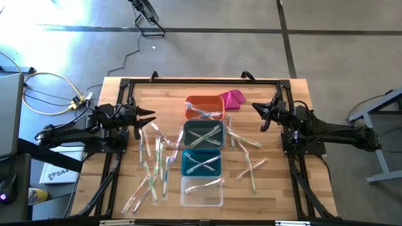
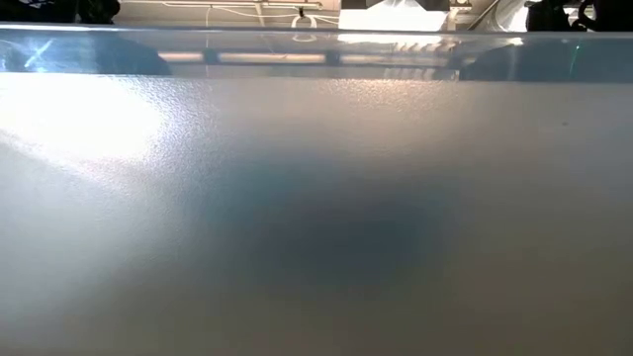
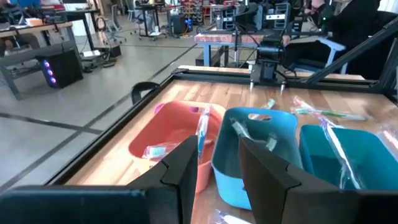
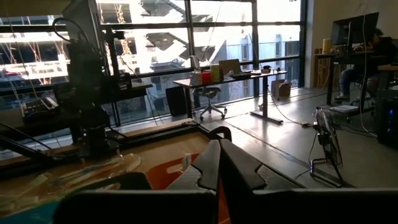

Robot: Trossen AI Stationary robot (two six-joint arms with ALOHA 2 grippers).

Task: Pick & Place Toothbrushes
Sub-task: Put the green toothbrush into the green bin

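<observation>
Wrapped toothbrushes lie flat on the wooden table in two scatters: a left pile (image 1: 154, 164) and a looser right group (image 1: 247, 157). Others lie inside the bins: two in the orange bin (image 1: 204, 107), crossed ones in the grey bin (image 1: 202, 135) and the teal bin (image 1: 201, 163), one in the clear bin (image 1: 202, 190). My left gripper (image 1: 149, 119) (image 3: 224, 168) hovers open left of the bins, pointing at the orange bin (image 3: 168, 140). My right gripper (image 1: 259, 117) (image 4: 217, 165) hovers shut right of the bins, holding nothing.
A magenta cloth lump (image 1: 232, 98) lies beside the orange bin near the far edge. A black frame (image 1: 201, 80) borders the table. The four bins stand in a column down the middle. The low view is filled by a blurred pale surface right at the lens.
</observation>
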